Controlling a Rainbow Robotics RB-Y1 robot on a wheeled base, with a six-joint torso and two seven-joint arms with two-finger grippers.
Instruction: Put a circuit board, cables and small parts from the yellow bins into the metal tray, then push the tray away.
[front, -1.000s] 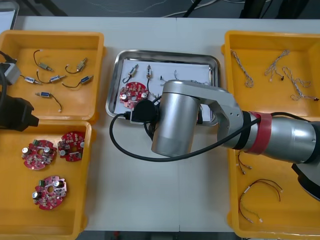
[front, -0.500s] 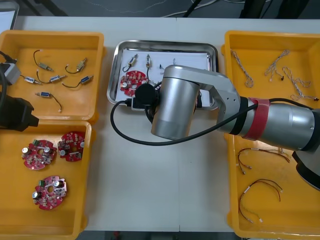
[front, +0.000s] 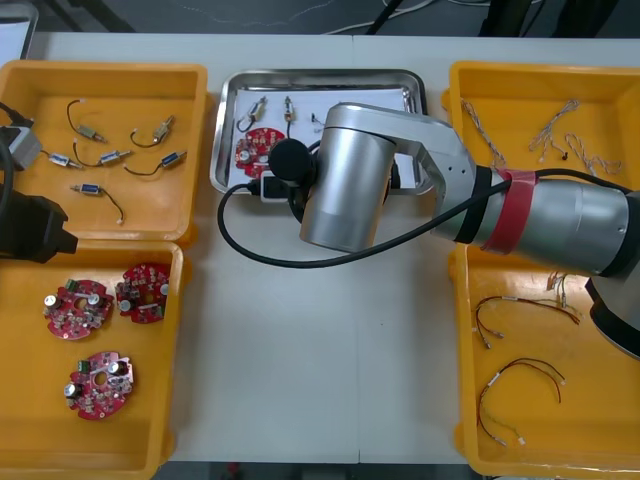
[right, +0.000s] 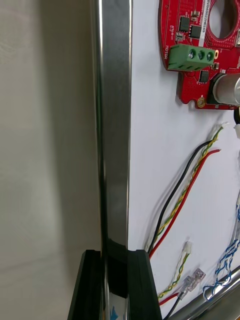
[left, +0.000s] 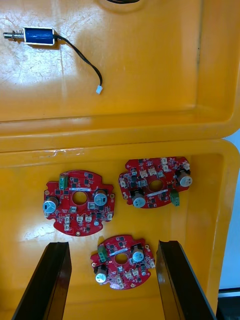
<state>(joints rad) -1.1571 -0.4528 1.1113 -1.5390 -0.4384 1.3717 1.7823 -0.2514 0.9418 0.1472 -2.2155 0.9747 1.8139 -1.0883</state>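
The metal tray (front: 228, 120) lies at the table's far middle, white inside. It holds a red circuit board (front: 258, 148), small metal parts (front: 262, 108) and cables. My right arm (front: 345, 190) reaches over its near side. In the right wrist view my right gripper (right: 116, 280) is shut on the tray's rim (right: 114, 150), with the circuit board (right: 200, 50), a red and yellow cable (right: 185, 190) and a blue and white cable (right: 227, 260) on the white floor beyond. My left gripper (left: 112, 285) hangs open over three circuit boards (left: 79, 207).
The far-left yellow bin (front: 190, 80) holds several small metal parts, and the near-left bin (front: 170, 400) holds three circuit boards. At the right, one bin (front: 460, 90) holds twisted cables and the other (front: 465, 400) red and black ones. My left arm (front: 30, 225) sits at the left edge.
The tray has slid away from me toward the table's far edge, with my right arm moving along with it. The left arm has stayed still.
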